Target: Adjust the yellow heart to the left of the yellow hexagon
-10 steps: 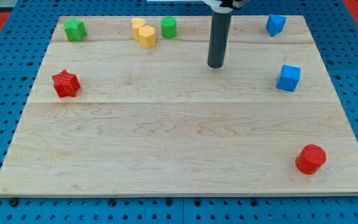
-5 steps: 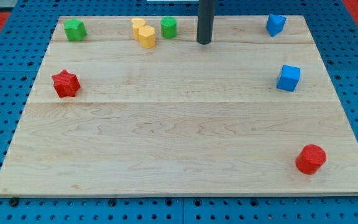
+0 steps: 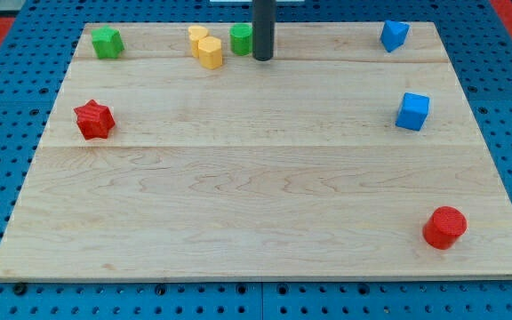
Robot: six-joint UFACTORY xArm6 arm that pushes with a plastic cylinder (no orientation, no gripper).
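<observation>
The yellow heart [image 3: 196,35] and the yellow hexagon [image 3: 210,52] sit together near the view's top, left of centre, touching; the heart lies up and left of the hexagon. My tip [image 3: 262,58] is on the board just right of the green cylinder [image 3: 241,38], which the rod partly hides. The tip stands to the right of the yellow pair, apart from them.
A green block [image 3: 107,42] sits at the top left and a red star [image 3: 93,119] at the left. A blue block [image 3: 394,35] is at the top right, a blue cube [image 3: 412,111] at the right, a red cylinder [image 3: 444,227] at the bottom right.
My tip has moved up and to the left, from the board's upper middle to beside the green cylinder. No block has moved.
</observation>
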